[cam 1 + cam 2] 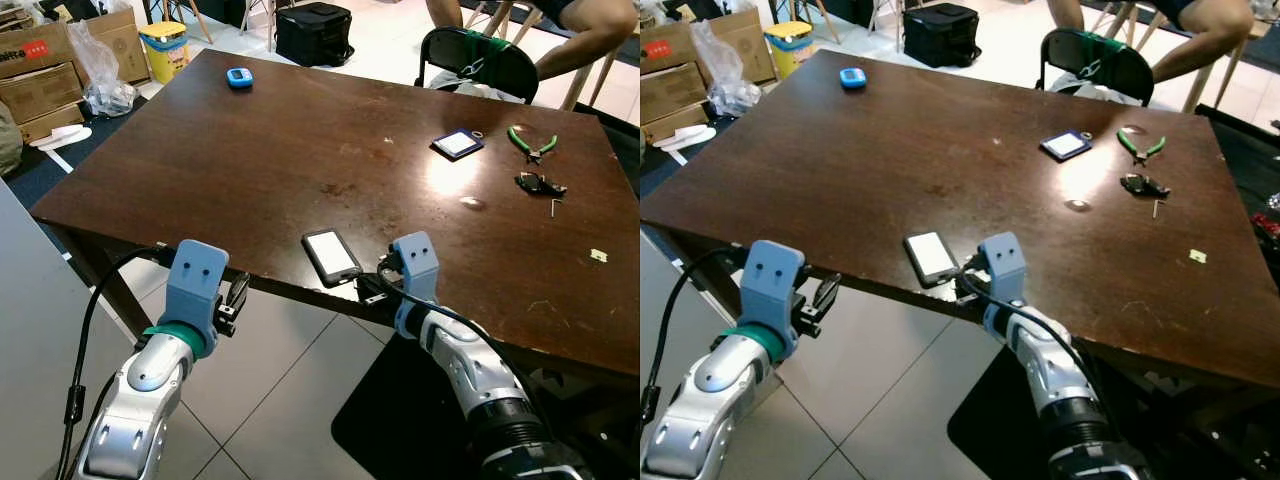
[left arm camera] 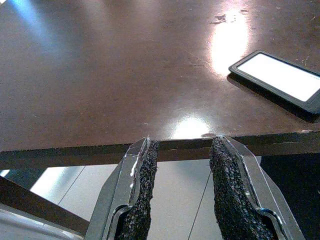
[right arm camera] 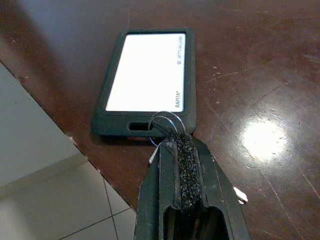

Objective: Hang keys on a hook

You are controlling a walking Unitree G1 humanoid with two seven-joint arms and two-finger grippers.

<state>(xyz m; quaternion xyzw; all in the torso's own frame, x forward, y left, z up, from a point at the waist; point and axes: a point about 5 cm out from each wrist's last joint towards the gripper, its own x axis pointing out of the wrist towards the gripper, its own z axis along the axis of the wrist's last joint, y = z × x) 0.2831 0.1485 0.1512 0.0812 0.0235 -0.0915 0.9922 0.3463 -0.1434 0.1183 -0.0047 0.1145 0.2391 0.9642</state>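
A brown desk (image 1: 300, 150) carries a blue gadget (image 1: 239, 77) at its far corner and green pliers (image 1: 530, 142). Beyond stand cardboard boxes (image 1: 40, 70), a black bag (image 1: 313, 33) and a chair (image 1: 478, 62).

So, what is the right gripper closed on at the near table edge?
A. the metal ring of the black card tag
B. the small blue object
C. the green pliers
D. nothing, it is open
A: in the right wrist view the right gripper is shut on the metal ring of the black card tag, which lies flat on the table.
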